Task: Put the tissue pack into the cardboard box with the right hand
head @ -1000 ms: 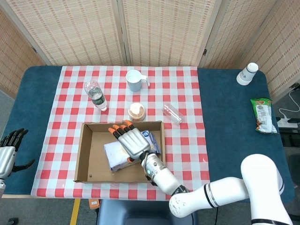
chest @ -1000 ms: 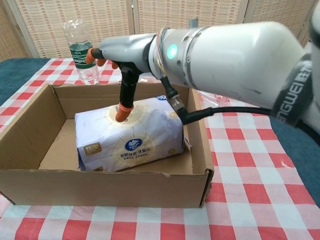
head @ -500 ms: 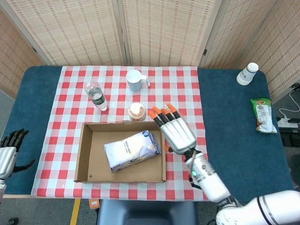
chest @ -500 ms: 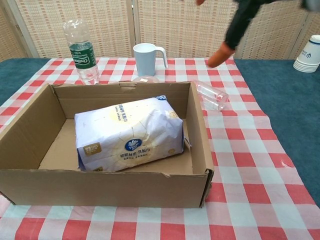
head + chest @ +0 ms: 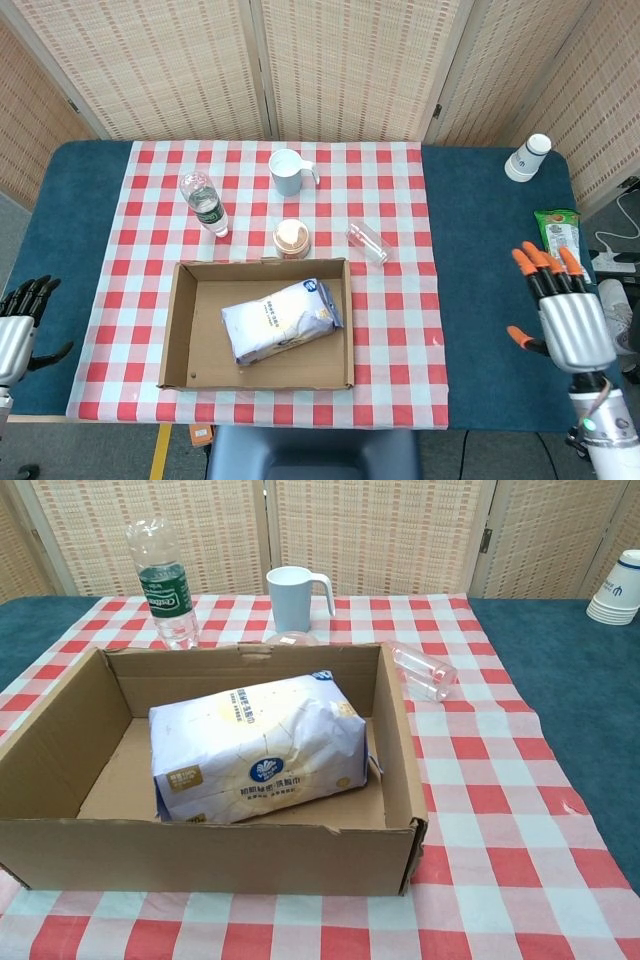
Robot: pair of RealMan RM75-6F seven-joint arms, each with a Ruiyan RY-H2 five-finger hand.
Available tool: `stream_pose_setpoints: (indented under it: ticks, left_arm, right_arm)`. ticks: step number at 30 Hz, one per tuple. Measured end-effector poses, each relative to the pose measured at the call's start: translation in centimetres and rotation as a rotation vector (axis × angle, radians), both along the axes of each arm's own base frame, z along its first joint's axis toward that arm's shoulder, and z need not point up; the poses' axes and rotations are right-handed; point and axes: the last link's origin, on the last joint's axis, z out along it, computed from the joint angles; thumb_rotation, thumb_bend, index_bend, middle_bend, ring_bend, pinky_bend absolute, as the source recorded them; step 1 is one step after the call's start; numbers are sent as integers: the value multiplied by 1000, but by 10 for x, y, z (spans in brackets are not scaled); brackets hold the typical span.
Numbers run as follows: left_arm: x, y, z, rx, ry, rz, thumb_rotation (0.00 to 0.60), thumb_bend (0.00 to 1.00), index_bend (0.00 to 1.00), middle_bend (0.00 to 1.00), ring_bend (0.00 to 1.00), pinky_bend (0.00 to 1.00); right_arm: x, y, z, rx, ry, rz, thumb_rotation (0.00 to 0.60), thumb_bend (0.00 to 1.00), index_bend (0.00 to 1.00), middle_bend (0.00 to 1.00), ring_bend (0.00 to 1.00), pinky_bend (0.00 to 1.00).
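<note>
Inside the cardboard box (image 5: 190,325) the tissue pack (image 5: 278,319) is lying; your right hand (image 5: 566,320) is hanging empty, fingers spread wide.

A red-and-white checked cloth (image 5: 400,330) covers the middle of the blue table (image 5: 490,250). On the cloth, a clear water bottle (image 5: 203,202) stands at the back left, a pale blue mug (image 5: 287,172) behind centre, a round lidded cup (image 5: 292,238) nearer, and a clear tumbler (image 5: 367,243) lies on its side. White paper cups (image 5: 527,157) and a green snack packet (image 5: 560,245) sit on the bare table far right.
</note>
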Motion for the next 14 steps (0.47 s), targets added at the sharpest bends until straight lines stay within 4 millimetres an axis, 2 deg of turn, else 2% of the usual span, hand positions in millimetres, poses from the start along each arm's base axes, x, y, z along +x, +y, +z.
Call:
stream_pose_setpoints:
  ticks: [2, 7, 10, 14]
  left_arm:
    - [0, 0, 1, 4, -6, -1, 600, 203, 98, 37, 0, 109]
    - [1, 1, 4, 11, -23, -1, 600, 202, 98, 36, 0, 109]
    - [1, 2, 6, 17, -31, -5, 600, 202, 98, 37, 0, 109]
    - [1, 2, 5, 12, -30, -4, 600, 202, 98, 37, 0, 109]
  right_arm:
    - [-18, 11, 1, -17, 26, -14, 600, 0, 0, 0, 0, 0]
    - [-43, 20, -11, -31, 95, -28, 600, 0, 0, 0, 0, 0]
    - [-51, 21, -22, -28, 100, -41, 600, 0, 0, 0, 0, 0]
    - [-53, 20, -26, -35, 94, -39, 600, 0, 0, 0, 0, 0]
